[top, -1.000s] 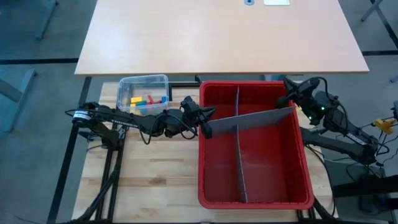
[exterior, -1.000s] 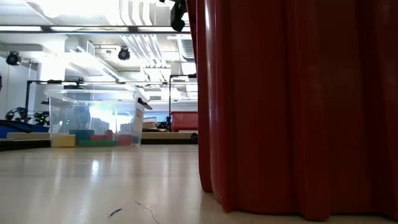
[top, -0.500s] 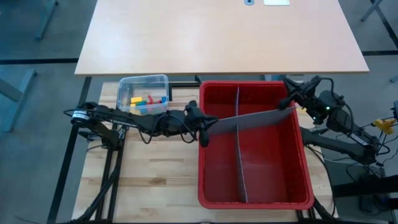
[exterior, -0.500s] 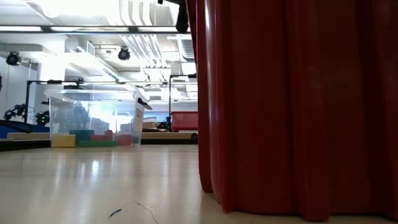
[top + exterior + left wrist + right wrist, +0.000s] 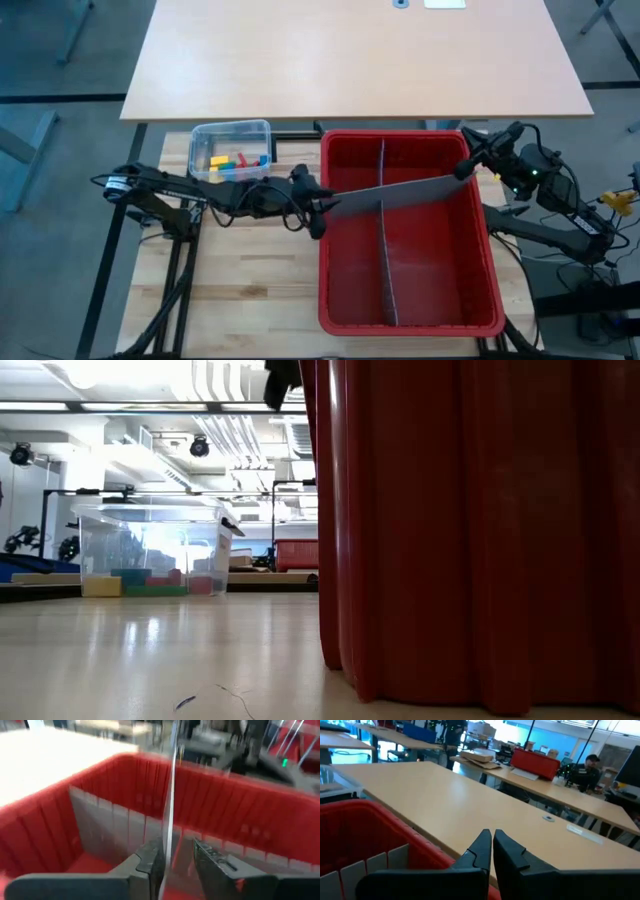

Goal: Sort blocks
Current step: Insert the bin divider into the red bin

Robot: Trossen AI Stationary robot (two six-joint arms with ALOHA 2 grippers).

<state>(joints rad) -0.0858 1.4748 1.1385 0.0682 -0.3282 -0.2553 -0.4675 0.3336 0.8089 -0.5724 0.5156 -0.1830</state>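
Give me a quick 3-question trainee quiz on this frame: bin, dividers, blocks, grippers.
1. True or false: the blocks already lie in the red bin.
2. Which gripper's fingers sit on either side of the crosswise grey divider panel?
A. left gripper
B. right gripper
C. neither
3. Fill in: the blocks sit in the ____ beside the bin's far left corner.

Key
1. False: they are in the clear tub, outside the bin.
2. A: the left wrist view shows the panel's edge between its fingers, which stand slightly apart; the right gripper, at the panel's other end, is shut.
3. clear tub
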